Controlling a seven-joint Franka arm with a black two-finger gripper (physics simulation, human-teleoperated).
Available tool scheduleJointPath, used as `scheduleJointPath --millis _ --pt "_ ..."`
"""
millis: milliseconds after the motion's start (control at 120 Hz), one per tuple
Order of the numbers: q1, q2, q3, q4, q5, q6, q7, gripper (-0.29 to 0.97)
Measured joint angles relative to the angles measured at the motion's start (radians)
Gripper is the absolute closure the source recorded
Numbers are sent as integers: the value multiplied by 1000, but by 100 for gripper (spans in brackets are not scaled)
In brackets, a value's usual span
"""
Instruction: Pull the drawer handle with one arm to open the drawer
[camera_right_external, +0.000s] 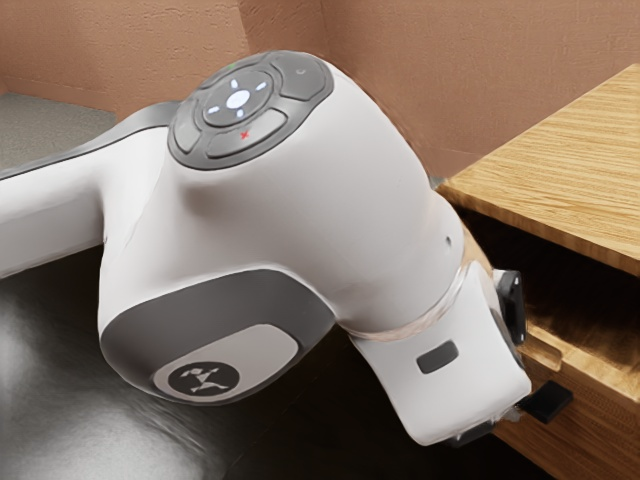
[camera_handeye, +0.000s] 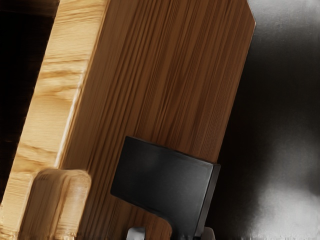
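the drawer handle, black on the drawer front of the cabinet at the exterior view's right, is sitting just beside the hand; whether the hand is clenching it i cannot tell, so a pull is risking slipping off.

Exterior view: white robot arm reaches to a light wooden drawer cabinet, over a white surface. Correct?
Not quite. The surface under the arm is glossy black, not white, as the exterior view shows. The rest holds: the white robot arm reaches to the light wooden drawer cabinet.
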Motion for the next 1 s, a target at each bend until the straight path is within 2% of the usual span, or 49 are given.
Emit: scheduleJointPath --millis 183,375,633,775,1000 --pt "19 -45 -13 -42 3 0 -13 76" --pt "22 -90 -55 -69 48 -4 -32 75" --pt "22 -122 -61 -123 51 -4 -57 73" --pt "89 -182 -144 -177 41 -5 -66 73" --pt "136 -243 -209 -232 17 -11 -76 73"
